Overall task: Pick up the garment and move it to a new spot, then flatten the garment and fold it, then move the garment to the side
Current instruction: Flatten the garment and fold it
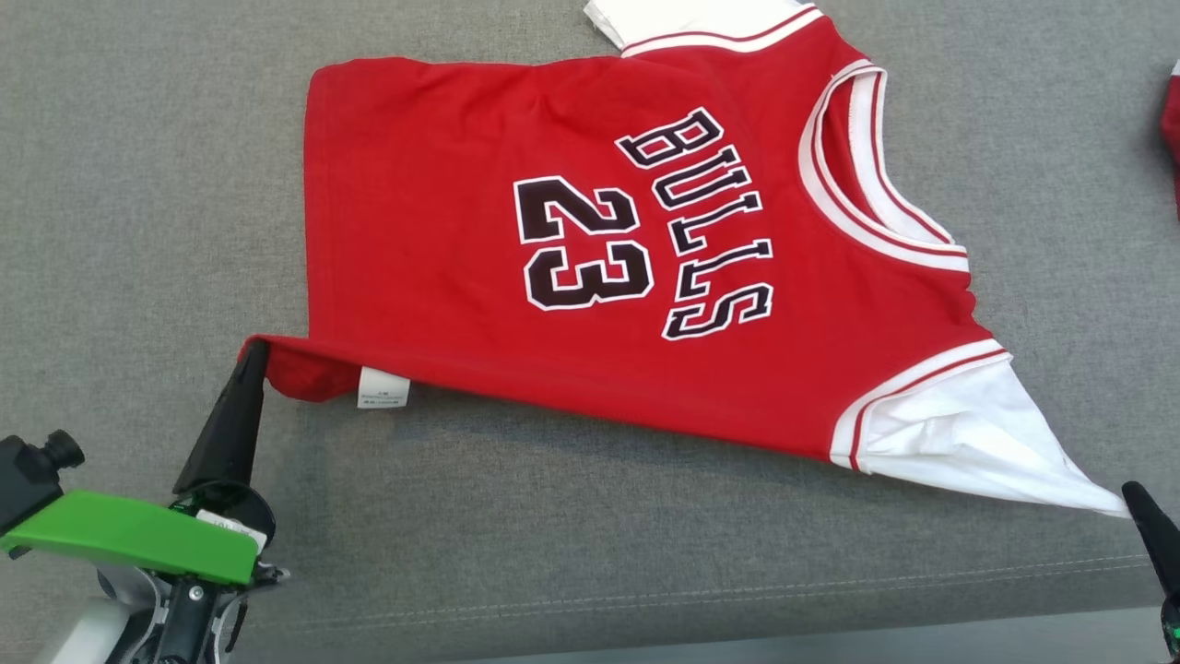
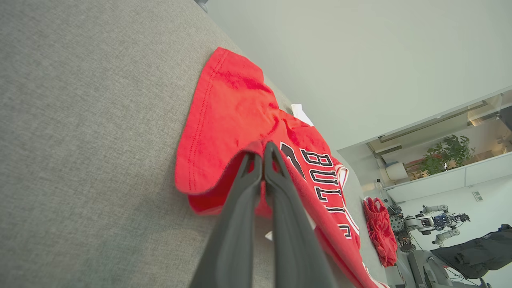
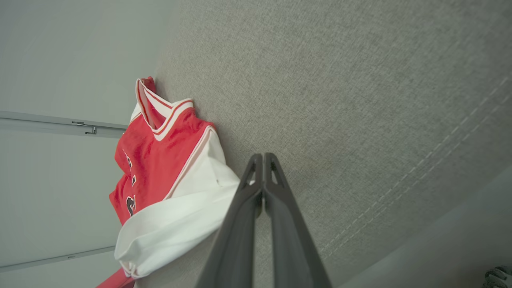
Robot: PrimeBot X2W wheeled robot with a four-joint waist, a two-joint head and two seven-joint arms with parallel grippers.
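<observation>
The garment [image 1: 442, 258] is a red jersey printed "BULLS 23" with white sleeves and striped trim, spread face up on the grey cushion [image 1: 138, 184]. My left gripper [image 1: 255, 355] is shut on its near-left hem corner, which lifts off the cushion; in the left wrist view the red cloth [image 2: 228, 112] folds over the closed left gripper [image 2: 263, 149]. My right gripper [image 1: 1136, 493] is shut at the tip of the near white sleeve [image 1: 968, 443], which is drawn out to a point. In the right wrist view the garment's white sleeve [image 3: 176, 224] runs in behind the closed right gripper [image 3: 263, 157].
A second red cloth [image 1: 1173, 120] lies at the cushion's far right edge, also a crumpled red cloth [image 2: 378, 232] beyond the jersey. A stitched seam [image 1: 737, 590] marks the cushion's near edge. Another robot [image 2: 436, 220] stands in the room behind.
</observation>
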